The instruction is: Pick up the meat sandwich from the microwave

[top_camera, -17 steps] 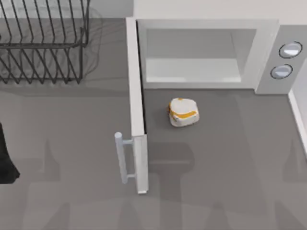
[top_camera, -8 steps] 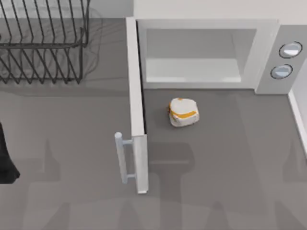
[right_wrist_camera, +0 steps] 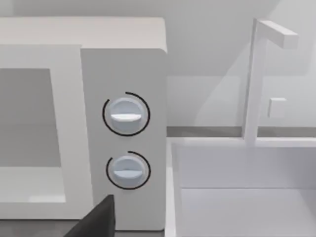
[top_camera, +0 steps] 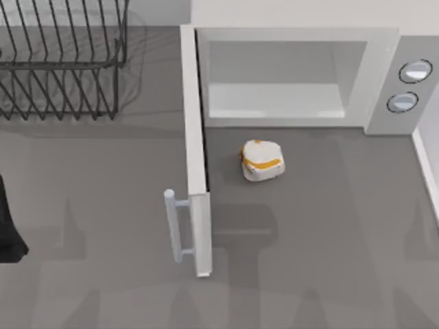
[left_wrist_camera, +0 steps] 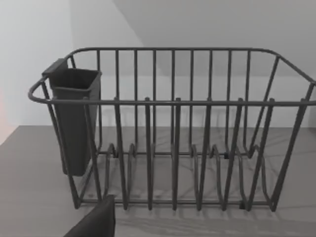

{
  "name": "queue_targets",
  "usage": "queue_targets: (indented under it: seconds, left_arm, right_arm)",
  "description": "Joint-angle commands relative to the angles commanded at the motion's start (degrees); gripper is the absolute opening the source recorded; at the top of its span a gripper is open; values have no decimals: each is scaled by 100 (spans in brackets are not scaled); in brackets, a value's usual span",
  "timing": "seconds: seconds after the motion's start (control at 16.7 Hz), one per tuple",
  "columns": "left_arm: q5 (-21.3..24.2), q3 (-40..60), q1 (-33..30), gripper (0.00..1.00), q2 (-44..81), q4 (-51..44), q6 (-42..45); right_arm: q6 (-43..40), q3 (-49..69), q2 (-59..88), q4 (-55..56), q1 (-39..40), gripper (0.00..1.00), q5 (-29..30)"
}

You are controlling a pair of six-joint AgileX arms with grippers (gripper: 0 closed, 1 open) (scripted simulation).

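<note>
Top view first: microwave (top_camera: 295, 75) at the back of the table (top_camera: 329, 274), door (top_camera: 194, 137) swung wide open, bar handle (top_camera: 175, 226) sticking out on its left. Meat sandwich (top_camera: 262, 161) not inside at all. Sitting on the table just in front of the cavity, just right of the open door. Black dish rack (top_camera: 62, 62) far left at the back. Dark bit of the left arm (top_camera: 8, 229) parked at the left edge, well away from everything.

Left wrist view: staring straight at the dish rack (left_wrist_camera: 173, 138) and its cutlery cup (left_wrist_camera: 74, 118), so pointed nowhere near the target. Corner of the left gripper (left_wrist_camera: 96, 222) poking in; released or clenched, can't tell.

Right wrist view: level, facing the microwave's knob panel (right_wrist_camera: 126, 115), with a white basin (right_wrist_camera: 237, 197) beside it. Sliver of the right gripper (right_wrist_camera: 96, 219) visible, again can't tell whether released or clenched.

What could go wrong, guessing here:
- reaching into the cavity as the task says and grabbing nothing
- coming in from the left and clipping the door or handle
- pinching that rounded bun off-centre and squirting it sideways against the door

Probably a job for the right arm, coming from above.
</note>
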Motion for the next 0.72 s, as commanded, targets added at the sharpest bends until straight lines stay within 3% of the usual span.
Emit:
queue_targets:
  seconds: [0.36, 0.72]
  left_arm:
    - [0, 0, 0, 100, 0, 0, 0]
    - [0, 0, 0, 100, 0, 0, 0]
  right_arm:
    - [175, 412, 885, 427, 374, 100, 359]
    - [673, 1587, 3790, 1645, 1442, 100, 1382]
